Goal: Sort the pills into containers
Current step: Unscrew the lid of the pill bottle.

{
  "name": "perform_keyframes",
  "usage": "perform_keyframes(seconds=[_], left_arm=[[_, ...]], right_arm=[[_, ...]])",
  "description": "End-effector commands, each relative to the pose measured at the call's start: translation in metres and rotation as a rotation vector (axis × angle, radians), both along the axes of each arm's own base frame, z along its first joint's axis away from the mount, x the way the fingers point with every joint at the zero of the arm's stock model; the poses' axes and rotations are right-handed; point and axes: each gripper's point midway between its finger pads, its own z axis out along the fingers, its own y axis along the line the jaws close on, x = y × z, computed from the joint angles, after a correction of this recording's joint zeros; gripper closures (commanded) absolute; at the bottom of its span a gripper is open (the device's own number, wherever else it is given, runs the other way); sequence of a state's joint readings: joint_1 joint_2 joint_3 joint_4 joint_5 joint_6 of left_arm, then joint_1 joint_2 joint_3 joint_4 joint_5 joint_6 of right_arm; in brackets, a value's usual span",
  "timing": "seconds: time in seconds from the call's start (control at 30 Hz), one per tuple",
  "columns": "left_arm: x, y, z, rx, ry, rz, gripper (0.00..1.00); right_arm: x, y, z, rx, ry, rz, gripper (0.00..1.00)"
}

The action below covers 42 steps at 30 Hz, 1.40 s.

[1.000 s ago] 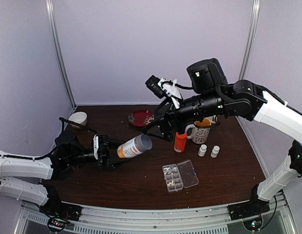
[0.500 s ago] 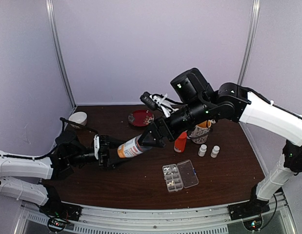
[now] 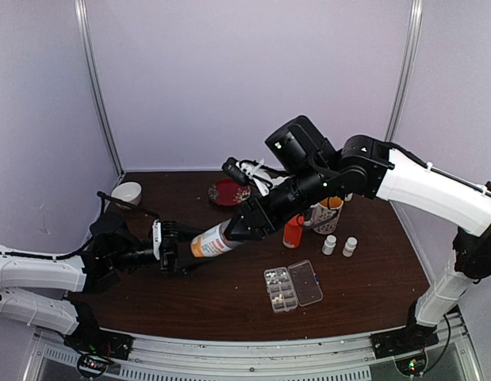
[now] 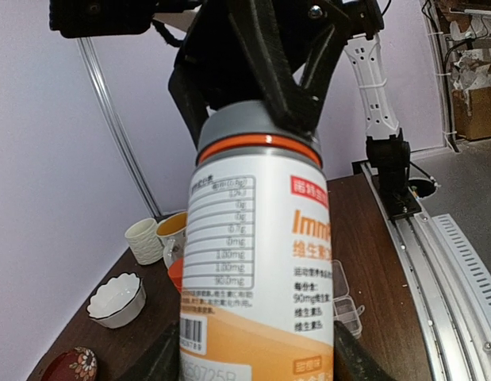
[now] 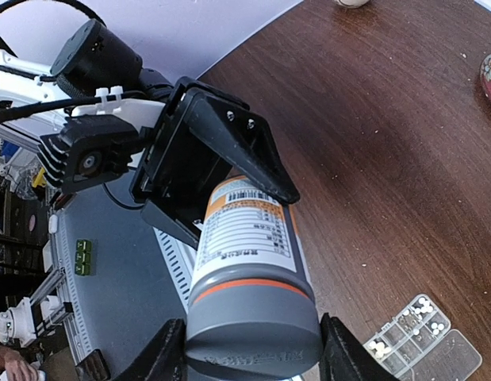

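- table [image 3: 372,270]: brown wood
- big bottle [image 3: 209,242]: held up off table, lying sideways, grey cap [image 5: 253,325] points to 2 o'clock in top view
- left gripper [image 3: 175,248]: fingers half apart, tight on bottle's bottom end
- right gripper [image 3: 243,226]: fingers [image 5: 170,357] pressed on both sides of grey cap
- pill box [image 3: 307,283]: flat on table, at 5 o'clock from cap, clear lid open
- compartments [image 3: 281,290]: two rows
- pills [image 5: 423,305]: tiny whitish bits, in some compartments
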<state>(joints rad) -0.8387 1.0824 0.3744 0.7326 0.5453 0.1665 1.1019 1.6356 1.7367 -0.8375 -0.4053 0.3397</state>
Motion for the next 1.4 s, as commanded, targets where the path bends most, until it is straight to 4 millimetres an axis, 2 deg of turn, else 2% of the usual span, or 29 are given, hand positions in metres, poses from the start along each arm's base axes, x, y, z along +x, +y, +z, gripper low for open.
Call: perform_keyframes(seconds=[0.0,0.1,0.23,0.37,0.47,0.63,0.73,0.8,0.9,1.03,1.37], left_arm=[[0.002,0.000,0.031,-0.074,-0.067,0.004,0.79],[0.002,0.000,0.031,-0.075,-0.065,0.005,0.79],[0.001,0.000,0.030,-0.074,-0.056,-0.005,0.79],[0.000,-0.001,0.030,-0.086,-0.036,-0.013,0.79],[-0.001,-0.001,0.031,-0.104,-0.021,-0.021,0.79],[-0.004,-0.001,0.029,-0.122,0.016,-0.041,0.79],[-0.005,-0.002,0.029,-0.131,0.041,-0.052,0.80],[-0.007,-0.002,0.028,-0.134,0.050,-0.064,0.80],[-0.008,-0.002,0.026,-0.136,0.052,-0.071,0.80],[-0.011,-0.002,0.024,-0.133,0.051,-0.084,0.80],[-0.016,-0.003,0.021,-0.124,0.055,-0.114,0.80]], right_arm=[[-0.005,0.002,0.009,0.008,-0.043,0.053,0.56],[-0.006,0.001,0.005,-0.012,-0.090,0.096,0.55],[-0.010,0.001,0.001,-0.025,-0.255,0.238,0.56],[-0.020,0.005,0.008,0.037,-0.488,0.458,0.57],[-0.032,0.002,0.008,0.085,-0.704,0.664,0.62],[-0.039,-0.004,0.009,0.114,-0.987,0.868,0.65],[-0.044,-0.010,0.002,0.094,-1.136,1.012,0.71],[-0.040,-0.014,-0.006,0.053,-1.239,1.075,0.74],[-0.032,-0.016,-0.011,0.010,-1.345,1.084,0.74],[-0.027,-0.018,-0.004,-0.001,-1.456,1.065,0.75],[-0.025,-0.023,0.008,0.014,-1.564,1.016,0.75]])
